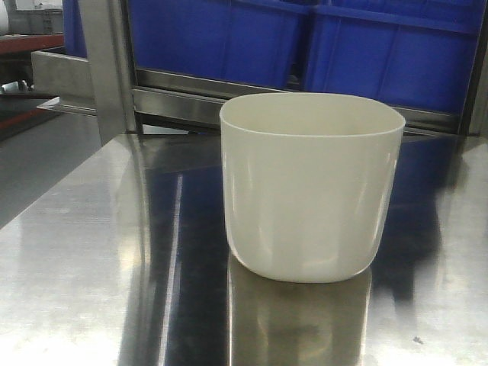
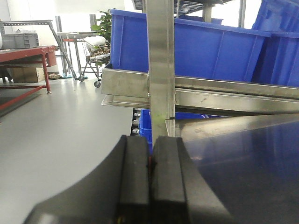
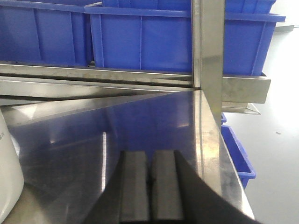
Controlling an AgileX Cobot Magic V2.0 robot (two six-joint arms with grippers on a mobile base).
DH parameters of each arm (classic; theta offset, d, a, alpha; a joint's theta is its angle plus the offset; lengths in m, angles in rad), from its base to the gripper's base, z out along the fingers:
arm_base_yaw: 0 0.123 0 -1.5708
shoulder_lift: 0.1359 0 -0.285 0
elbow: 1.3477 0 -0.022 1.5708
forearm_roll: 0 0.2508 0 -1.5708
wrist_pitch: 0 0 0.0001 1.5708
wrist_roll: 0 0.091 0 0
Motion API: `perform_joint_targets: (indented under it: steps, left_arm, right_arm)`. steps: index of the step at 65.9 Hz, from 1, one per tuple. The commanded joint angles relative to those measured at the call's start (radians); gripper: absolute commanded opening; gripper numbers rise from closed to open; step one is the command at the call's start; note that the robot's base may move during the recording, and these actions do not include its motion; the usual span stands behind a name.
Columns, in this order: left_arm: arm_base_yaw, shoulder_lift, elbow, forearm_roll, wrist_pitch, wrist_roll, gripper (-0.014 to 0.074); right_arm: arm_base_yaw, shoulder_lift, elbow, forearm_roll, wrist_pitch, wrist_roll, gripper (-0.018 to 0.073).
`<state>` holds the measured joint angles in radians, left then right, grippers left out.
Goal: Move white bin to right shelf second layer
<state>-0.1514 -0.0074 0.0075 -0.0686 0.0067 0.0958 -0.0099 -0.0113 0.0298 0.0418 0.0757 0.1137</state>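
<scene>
The white bin (image 1: 311, 187) stands upright on the shiny steel surface (image 1: 84, 274), mouth open to the ceiling, its reflection pooled beneath it, apart from both arms. Behind it, blue crates (image 1: 366, 53) sit in a row on a steel rack (image 1: 175, 99) (an upright post (image 1: 107, 61) rises at the surface's back left corner). The left pincer (image 2: 150, 147) is clenched, its two halves pressed together, hanging by the surface's left edge with grey floor (image 2: 56, 130) beside it. The right pincer (image 3: 150, 161) is likewise clenched on itself, over the surface's right side, the bin's wall just in sight at its left.
</scene>
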Motion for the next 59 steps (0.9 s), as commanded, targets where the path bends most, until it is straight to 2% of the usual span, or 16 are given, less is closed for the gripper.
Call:
perform_joint_targets:
  steps: [1,59]
  left_arm:
    - [-0.002,-0.013,0.033,-0.005,-0.087,-0.007,0.0085]
    - [-0.002,-0.013,0.033,-0.005,-0.087,-0.007,0.0085]
  right_arm:
    - [-0.004,-0.019,-0.016,-0.010,-0.092,-0.007,0.0024]
    - [-0.004,-0.019,-0.016,-0.010,-0.092,-0.007,0.0024]
